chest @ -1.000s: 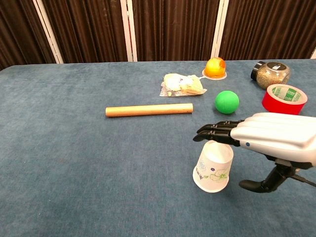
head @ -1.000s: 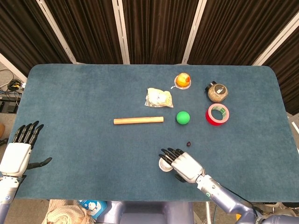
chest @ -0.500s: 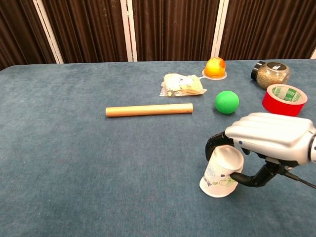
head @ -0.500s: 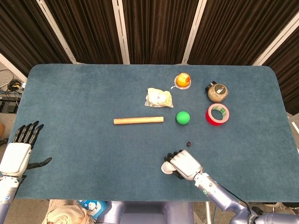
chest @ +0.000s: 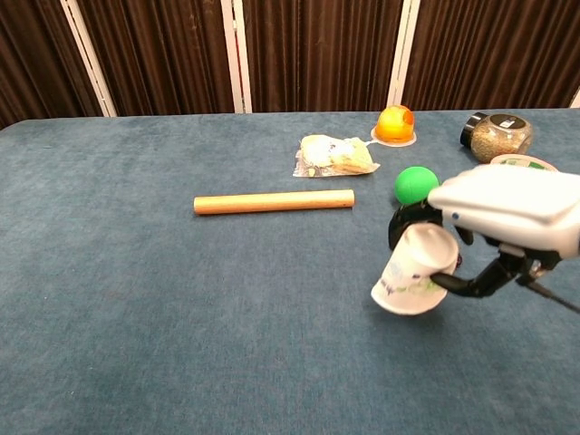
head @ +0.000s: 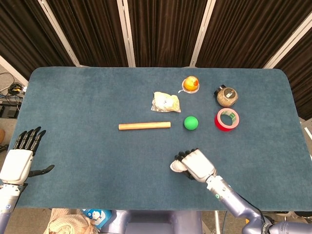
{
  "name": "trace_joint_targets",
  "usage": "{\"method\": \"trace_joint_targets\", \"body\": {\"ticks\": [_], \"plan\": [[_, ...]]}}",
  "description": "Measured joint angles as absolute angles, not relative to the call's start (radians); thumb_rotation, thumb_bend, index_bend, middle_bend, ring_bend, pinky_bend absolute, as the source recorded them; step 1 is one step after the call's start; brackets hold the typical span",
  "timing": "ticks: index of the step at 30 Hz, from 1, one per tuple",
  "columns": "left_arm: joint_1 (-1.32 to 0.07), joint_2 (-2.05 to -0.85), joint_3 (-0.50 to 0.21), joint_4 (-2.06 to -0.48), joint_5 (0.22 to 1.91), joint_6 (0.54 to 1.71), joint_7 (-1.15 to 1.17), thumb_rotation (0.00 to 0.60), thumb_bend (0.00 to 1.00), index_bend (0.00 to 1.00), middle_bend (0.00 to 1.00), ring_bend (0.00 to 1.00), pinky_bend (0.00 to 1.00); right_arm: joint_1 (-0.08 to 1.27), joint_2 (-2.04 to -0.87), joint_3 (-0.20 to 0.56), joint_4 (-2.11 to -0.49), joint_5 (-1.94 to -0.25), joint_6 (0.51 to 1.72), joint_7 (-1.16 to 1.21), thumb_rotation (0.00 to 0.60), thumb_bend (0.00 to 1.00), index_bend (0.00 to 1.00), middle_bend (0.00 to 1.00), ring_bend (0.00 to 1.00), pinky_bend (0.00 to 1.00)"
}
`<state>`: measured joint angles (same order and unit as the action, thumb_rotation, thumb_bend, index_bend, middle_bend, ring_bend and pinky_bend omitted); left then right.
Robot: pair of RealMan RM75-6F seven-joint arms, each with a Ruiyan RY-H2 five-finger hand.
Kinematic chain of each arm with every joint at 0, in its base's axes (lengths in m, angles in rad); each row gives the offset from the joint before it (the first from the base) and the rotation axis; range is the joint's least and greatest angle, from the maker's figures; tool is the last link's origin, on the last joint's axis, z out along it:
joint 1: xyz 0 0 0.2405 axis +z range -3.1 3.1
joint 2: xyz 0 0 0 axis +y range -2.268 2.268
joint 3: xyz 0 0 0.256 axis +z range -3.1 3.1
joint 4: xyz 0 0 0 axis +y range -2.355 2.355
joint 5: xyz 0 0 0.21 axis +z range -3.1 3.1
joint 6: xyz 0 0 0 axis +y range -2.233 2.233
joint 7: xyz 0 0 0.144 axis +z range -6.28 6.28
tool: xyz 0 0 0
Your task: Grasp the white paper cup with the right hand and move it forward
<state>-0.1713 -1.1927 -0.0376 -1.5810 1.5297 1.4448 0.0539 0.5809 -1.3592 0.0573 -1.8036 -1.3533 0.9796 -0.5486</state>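
My right hand (chest: 494, 217) grips the white paper cup (chest: 412, 272), which has a small floral print and hangs tilted, mouth down, above the blue table. In the head view the same right hand (head: 196, 165) covers most of the cup (head: 175, 166), near the table's front edge, below the green ball (head: 190, 123). My left hand (head: 20, 158) rests open at the front left corner, holding nothing.
A wooden dowel (chest: 274, 201) lies mid-table. Farther back are a plastic bag (chest: 333, 155), an orange object (chest: 395, 124), a green ball (chest: 416, 185), a grain jar (chest: 497, 137) and a red tape roll (head: 227, 119). A small dark speck (head: 197, 149) lies under the hand.
The right hand closed its fingers around the cup, then lifted it off the table and carried it slightly forward and tilted. The left hand stayed still.
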Motion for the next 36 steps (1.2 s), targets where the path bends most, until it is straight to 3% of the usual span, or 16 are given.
{"method": "trace_joint_targets", "body": {"ticks": [18,21,25,27,34,36], "plan": [[-0.171,-1.193,-0.037,-1.584,1.528,1.443,0.058,0.6,0.02,0.0,0.0,0.0,0.0,0.564,-1.382,0.09,-1.656,-1.25,1.026,-0.507,0.6,0.47,0.36,0.36,0.43,0.49],[-0.171,-1.193,-0.037,-1.584,1.529,1.443,0.058,0.6,0.02,0.0,0.0,0.0,0.0,0.563,-1.389,0.091,-1.639,-1.248,1.03,-0.497,0.6,0.47,0.32,0.36,0.42,0.48],[-0.171,-1.193,-0.037,-1.585,1.528,1.444,0.056,0.6,0.02,0.0,0.0,0.0,0.0,0.564,-1.389,0.086,-1.633,-1.234,1.022,-0.502,0.6,0.47,0.08,0.26,0.33,0.37],[-0.171,-1.193,-0.037,-1.585,1.528,1.443,0.055,0.6,0.02,0.0,0.0,0.0,0.0,0.566,-1.384,0.08,-1.636,-1.215,1.011,-0.519,0.6,0.47,0.02,0.2,0.28,0.34],[-0.171,-1.192,-0.036,-1.587,1.528,1.443,0.054,0.6,0.02,0.0,0.0,0.0,0.0,0.575,-1.366,0.069,-1.674,-1.117,0.988,-0.598,0.6,0.45,0.0,0.01,0.09,0.21],[-0.171,-1.192,-0.037,-1.587,1.527,1.442,0.053,0.6,0.02,0.0,0.0,0.0,0.0,0.578,-1.36,0.068,-1.687,-1.102,0.99,-0.616,0.6,0.44,0.0,0.0,0.06,0.19]]}}
